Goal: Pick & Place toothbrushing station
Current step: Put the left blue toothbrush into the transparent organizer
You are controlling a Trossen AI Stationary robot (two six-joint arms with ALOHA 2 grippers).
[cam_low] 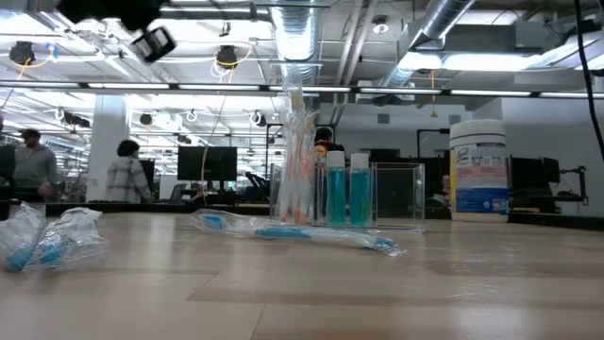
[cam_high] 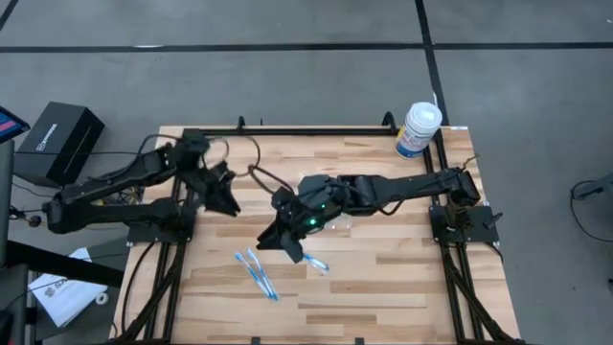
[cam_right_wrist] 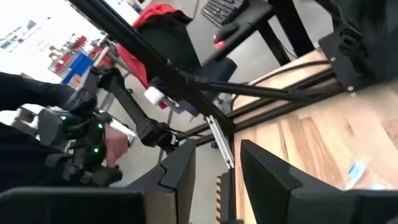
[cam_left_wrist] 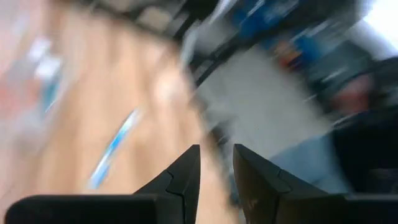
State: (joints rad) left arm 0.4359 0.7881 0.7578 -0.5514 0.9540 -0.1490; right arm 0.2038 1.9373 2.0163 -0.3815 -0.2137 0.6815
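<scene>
The toothbrushing station (cam_low: 373, 195) stands upright near the middle of the table, a clear plastic holder with a boxy part and a taller part holding what look like orange and blue brushes and two teal tubes, best seen in the low view; from above it is mostly hidden under the right arm, only a glint showing. It looks light, stiff and slick, thin-walled enough to crack under a hard squeeze, and top-heavy with its contents, so a nudge could tip it. The likely hold is across a wall or rim of the boxy part, low down, with gentle pressure. Just in front of it lies a wrapped toothbrush (cam_low: 300, 233), and more wrapped brushes (cam_high: 257, 271) sit toward the front edge. The right end effector (cam_high: 287, 240) hovers over the table's middle, fingers apart and gripping nothing. The left end effector (cam_high: 227, 198) hangs toward the left side, fingers narrowly parted and empty. A white canister (cam_high: 418, 129) stands at the far right corner.
</scene>
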